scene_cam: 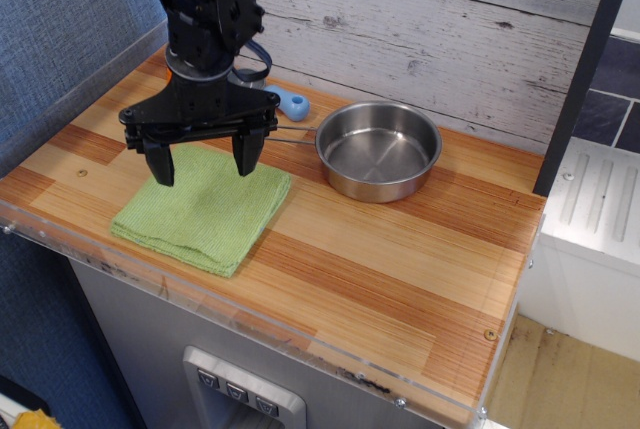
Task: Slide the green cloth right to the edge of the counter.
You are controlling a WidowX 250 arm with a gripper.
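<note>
The green cloth [205, 213] lies folded flat on the left part of the wooden counter [400, 259], near its front-left rim. My black gripper [202, 171] hangs open over the cloth's far half, fingers pointing down. One fingertip [162, 175] is near the cloth's left corner, the other [244, 167] over its upper right part. The tips are at or just above the fabric; I cannot tell if they touch. Nothing is held.
A steel pan [379, 148] sits right of the gripper near the back wall, its thin handle reaching behind the gripper. The counter's clear plastic rim [300, 344] runs along the front. A dark post [580, 69] stands at the right.
</note>
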